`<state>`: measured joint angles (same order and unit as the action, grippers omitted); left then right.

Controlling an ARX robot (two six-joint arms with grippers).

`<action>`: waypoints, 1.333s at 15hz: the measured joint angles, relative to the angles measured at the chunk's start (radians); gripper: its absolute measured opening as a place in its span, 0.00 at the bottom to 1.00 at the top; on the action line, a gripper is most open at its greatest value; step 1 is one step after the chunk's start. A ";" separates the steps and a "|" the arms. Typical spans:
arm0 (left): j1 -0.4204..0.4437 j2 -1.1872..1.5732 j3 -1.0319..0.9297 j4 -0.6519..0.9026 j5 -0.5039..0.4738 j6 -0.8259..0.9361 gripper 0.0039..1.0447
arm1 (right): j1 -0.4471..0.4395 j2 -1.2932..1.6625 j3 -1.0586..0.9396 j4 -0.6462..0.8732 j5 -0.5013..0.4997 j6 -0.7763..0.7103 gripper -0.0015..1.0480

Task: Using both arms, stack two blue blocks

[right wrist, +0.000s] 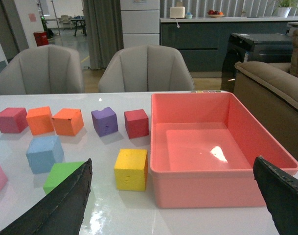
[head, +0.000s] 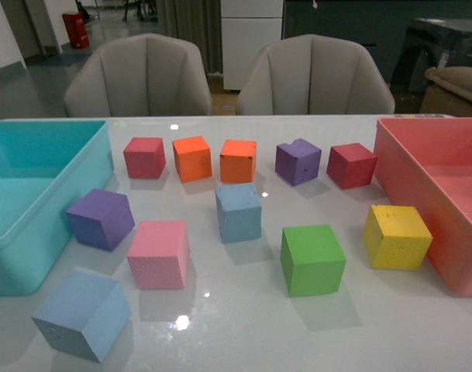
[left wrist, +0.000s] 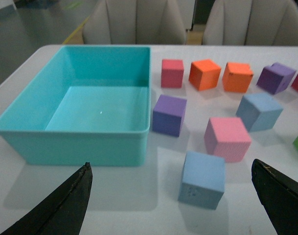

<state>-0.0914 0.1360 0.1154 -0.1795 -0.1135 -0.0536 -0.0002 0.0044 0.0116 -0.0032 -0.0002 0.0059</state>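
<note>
Black left fingers (left wrist: 70,203) stand spread wide above the white bench (head: 251,329) and grip nothing. The right fingers (right wrist: 65,203) are equally wide apart and also empty.

The near blue block (head: 82,315) lies closest to the robot, at the near-left of the bench. It sits flat, just off the near corner of the turquoise bin (head: 18,256). It is turned so that one vertical edge points toward the robot. As a cube, it has no long axis.

Behind it stand a pink block (head: 159,253), a green block (head: 312,260) and a yellow block (head: 396,236), each apart from the others. A purple block (head: 101,218) stands beside the wall of the turquoise bin.

The far blue block (head: 238,212) lies flat at mid-bench, farther back than the pink and green blocks and between them. One face is turned nearly square to the robot. The two blue blocks are well apart and neither is touched.

Beyond runs a row of red, orange, orange, purple and red cubes. A pink-red bin (head: 398,167) stands at the right edge. Two grey chairs (head: 146,77) stand behind the bench.
</note>
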 joint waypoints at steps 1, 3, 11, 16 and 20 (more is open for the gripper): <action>-0.016 0.007 0.010 0.036 0.000 -0.003 0.94 | 0.000 0.000 0.000 0.000 0.000 0.000 0.94; -0.061 0.199 0.029 0.214 0.011 -0.019 0.94 | 0.000 0.000 0.000 0.000 0.000 0.000 0.94; -0.099 1.239 0.198 0.748 0.117 -0.043 0.94 | 0.000 0.000 0.000 0.000 0.000 0.000 0.94; -0.077 1.412 0.241 0.767 0.164 -0.044 0.94 | 0.000 0.000 0.000 0.000 0.000 0.000 0.94; -0.059 1.479 0.264 0.803 0.176 -0.045 0.94 | 0.000 0.000 0.000 0.000 0.000 0.000 0.94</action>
<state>-0.1501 1.6154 0.3798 0.6239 0.0624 -0.0982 -0.0002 0.0044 0.0116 -0.0036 -0.0002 0.0059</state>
